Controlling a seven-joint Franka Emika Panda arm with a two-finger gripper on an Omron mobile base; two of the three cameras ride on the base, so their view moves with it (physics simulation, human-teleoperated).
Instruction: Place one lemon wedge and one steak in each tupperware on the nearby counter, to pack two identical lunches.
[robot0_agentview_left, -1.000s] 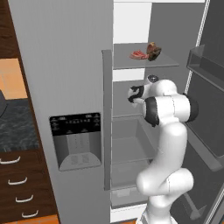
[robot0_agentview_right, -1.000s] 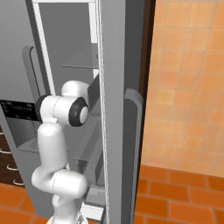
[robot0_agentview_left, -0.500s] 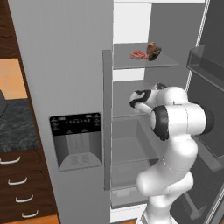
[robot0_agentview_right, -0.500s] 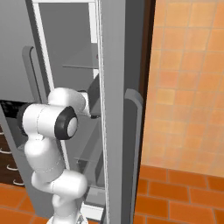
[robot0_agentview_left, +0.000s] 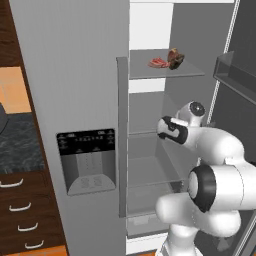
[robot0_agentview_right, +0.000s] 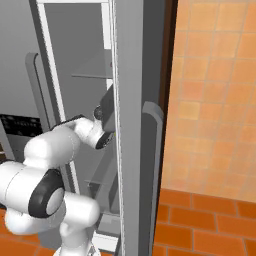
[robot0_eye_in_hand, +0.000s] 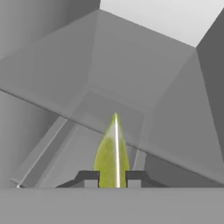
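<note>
In the hand view my gripper (robot0_eye_in_hand: 112, 177) is shut on a yellow-green lemon wedge (robot0_eye_in_hand: 113, 151), which stands up between the two fingertips. The hand (robot0_agentview_left: 167, 128) is inside the open fridge, at the level of the middle shelf. Two steaks lie on the upper fridge shelf (robot0_agentview_left: 150, 74): a flat red one (robot0_agentview_left: 158, 63) and a darker brown one (robot0_agentview_left: 175, 58) just right of it, both well above the hand. The black marbled counter (robot0_agentview_left: 14, 146) shows at the far left over brown drawers (robot0_agentview_left: 20, 210). The tupperware is out of view.
The grey fridge door with its dispenser panel (robot0_agentview_left: 86, 160) stands left of the opening. The opened right door (robot0_agentview_right: 135, 125) with its handle (robot0_agentview_right: 152, 145) is close beside the arm. Door bins (robot0_agentview_left: 234, 75) jut in at the right. An orange tiled wall (robot0_agentview_right: 215, 90) lies beyond.
The hand has come down and back a little from the upper part of the fridge with the wedge in it. The elbow has swung toward the cameras.
</note>
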